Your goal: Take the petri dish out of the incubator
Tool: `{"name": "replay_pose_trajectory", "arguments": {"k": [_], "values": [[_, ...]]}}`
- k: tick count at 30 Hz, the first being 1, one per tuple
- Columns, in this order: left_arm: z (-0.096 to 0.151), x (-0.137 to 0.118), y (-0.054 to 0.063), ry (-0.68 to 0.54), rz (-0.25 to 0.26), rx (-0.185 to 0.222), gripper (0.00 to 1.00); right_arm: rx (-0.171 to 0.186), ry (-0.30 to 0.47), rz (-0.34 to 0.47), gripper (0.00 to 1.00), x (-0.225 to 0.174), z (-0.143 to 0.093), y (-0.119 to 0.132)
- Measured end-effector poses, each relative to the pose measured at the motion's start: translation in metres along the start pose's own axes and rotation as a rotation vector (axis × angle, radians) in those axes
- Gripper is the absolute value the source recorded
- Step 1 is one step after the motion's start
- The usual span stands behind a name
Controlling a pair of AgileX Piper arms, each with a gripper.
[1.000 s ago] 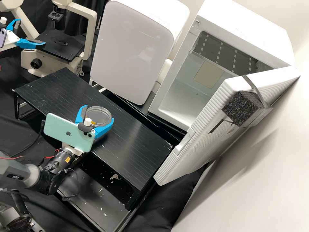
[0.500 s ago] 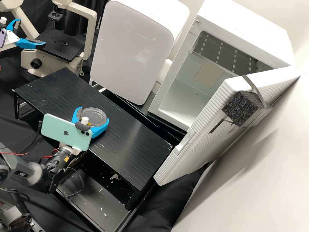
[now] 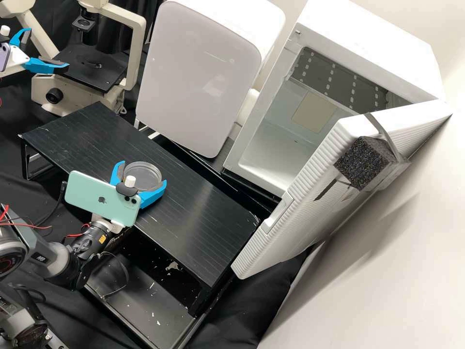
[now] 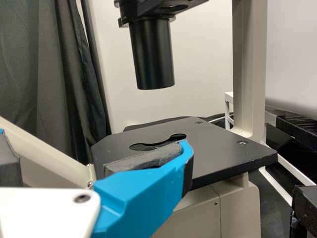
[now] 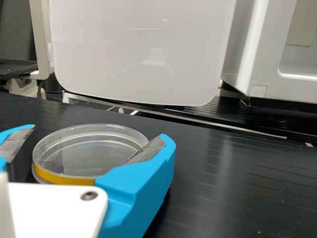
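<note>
In the high view my right gripper (image 3: 143,173) is over the black raised platform (image 3: 193,218), shut on the clear round petri dish (image 3: 141,169). The right wrist view has the dish (image 5: 89,153), with its yellow-orange band, between the two blue fingers of the right gripper (image 5: 99,134). Whether the dish touches the platform I cannot tell. The white incubator (image 3: 378,46) stands with its door (image 3: 290,232) open. My left gripper (image 3: 46,50) is open beside the microscope at the upper left; in its wrist view the left gripper (image 4: 93,139) holds nothing.
A closed white appliance (image 3: 198,77) stands behind the platform, left of the incubator. The microscope's black stage (image 3: 92,68) lies close to the left gripper. Black foam (image 3: 363,162) is strapped to the open door. Below the platform is a black tray (image 3: 145,295).
My right gripper and the petri dish have together shifted a little to the left in the high view, first farther left, then slightly back. The left gripper has kept still.
</note>
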Motion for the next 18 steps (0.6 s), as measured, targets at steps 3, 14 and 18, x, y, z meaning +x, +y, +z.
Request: {"name": "replay_pose_trajectory", "arguments": {"k": [3, 14, 18], "values": [[0.000, 0.000, 0.000, 0.000, 0.000, 0.000, 1.00, -0.014, 0.000, 0.000, 1.00, 0.000, 0.000, 0.000], [0.000, 0.000, 0.000, 0.000, 0.000, 0.000, 1.00, -0.020, 0.030, 0.083, 1.00, -0.009, -0.009, 0.016], [0.000, 0.000, 0.000, 0.000, 0.000, 0.000, 1.00, 0.008, 0.054, 0.172, 1.00, -0.023, -0.017, 0.028]]}}
